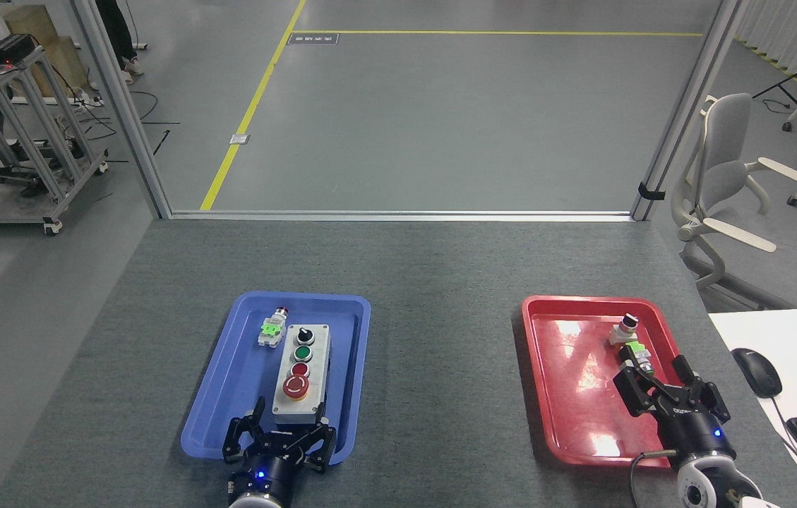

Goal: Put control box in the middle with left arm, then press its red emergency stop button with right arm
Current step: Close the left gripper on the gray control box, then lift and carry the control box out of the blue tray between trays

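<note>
head view, nearest edge first: the left gripper (278, 443) is seen low at the bottom, its black fingers (237, 437) spread apart and pointed at the near end of the control box (301, 375). it is placed there, by judgement, so that the box can be taken by its short end and carried out to the middle of the table (440, 367). whether the fingers already touch the box cannot be told, since the near face of the box is hidden behind them. the wrist is cut off by the lower edge.

at the right, the right gripper (666, 396) is held over the near right part of the red tray (567, 423), fingers apart and gripping nothing, just beside a small switch part (637, 355) with a green clip. it is judged to be kept waiting there until the box is set down. its arm shell is cut off at the corner.

the box lies lengthwise inside the blue tray (229, 409), not yet in the middle. the red emergency stop button (296, 386) sits at its near end, unpressed as far as can be seen, so a grasp there must be kept clear of the cap. farther along, a second small switch part (272, 329) lies beside the far end of the box; whether the two touch is hard to make out.

beyond the table, a chair (730, 183) is seen, and a mouse (756, 370) at the right.
</note>
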`<state>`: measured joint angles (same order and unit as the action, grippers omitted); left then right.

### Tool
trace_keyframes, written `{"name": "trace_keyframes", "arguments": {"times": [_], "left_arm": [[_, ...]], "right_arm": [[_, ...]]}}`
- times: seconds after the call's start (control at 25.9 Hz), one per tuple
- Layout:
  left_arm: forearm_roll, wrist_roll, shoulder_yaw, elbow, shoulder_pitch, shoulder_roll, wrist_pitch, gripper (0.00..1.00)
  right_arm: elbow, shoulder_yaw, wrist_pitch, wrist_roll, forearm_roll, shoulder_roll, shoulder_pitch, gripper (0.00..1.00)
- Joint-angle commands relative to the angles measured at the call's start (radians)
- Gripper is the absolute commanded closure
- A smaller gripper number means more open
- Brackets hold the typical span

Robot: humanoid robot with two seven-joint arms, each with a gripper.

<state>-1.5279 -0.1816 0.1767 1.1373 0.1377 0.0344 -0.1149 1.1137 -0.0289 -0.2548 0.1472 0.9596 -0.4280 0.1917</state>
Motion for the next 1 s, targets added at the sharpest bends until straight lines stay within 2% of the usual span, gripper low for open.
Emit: {"name": "trace_keyframes", "arguments": {"times": [0.0,0.23,0.27,0.43,0.54,0.7,0.85,0.97], "left_arm": [[0.009,-0.018,0.0,-0.07,0.039,0.002,-0.005,0.01],[0.035,-0.038,0.0,-0.162,0.097,0.022,-0.054,0.02],[0.04,-0.041,-0.002,-0.172,0.102,0.024,-0.058,0.09],[0.046,-0.096,0.0,-0.175,0.102,0.033,-0.058,0.45],[0.049,-0.104,0.001,-0.171,0.097,0.035,-0.058,0.59],[0.048,-0.102,0.006,-0.105,0.088,0.032,-0.045,0.64],[0.049,-0.084,0.015,-0.014,0.077,0.038,-0.042,0.64],[0.046,-0.032,0.056,-0.002,0.094,0.07,-0.043,0.64]], "right_arm": [[0.0,-0.002,-0.001,0.0,-0.001,0.0,0.0,0.0],[0.0,-0.003,-0.001,0.0,-0.001,0.0,0.0,0.0],[0.0,-0.003,-0.001,0.0,-0.001,-0.002,0.0,0.0],[0.0,-0.003,-0.001,0.0,-0.001,-0.002,0.0,0.0],[0.0,-0.003,-0.001,0.0,-0.001,-0.002,0.0,0.0],[0.0,-0.005,0.0,0.0,-0.001,0.0,0.002,0.0],[-0.002,-0.008,0.0,0.0,-0.001,0.0,0.012,0.0],[-0.006,-0.009,-0.001,0.0,-0.002,0.0,0.014,0.0]]}}
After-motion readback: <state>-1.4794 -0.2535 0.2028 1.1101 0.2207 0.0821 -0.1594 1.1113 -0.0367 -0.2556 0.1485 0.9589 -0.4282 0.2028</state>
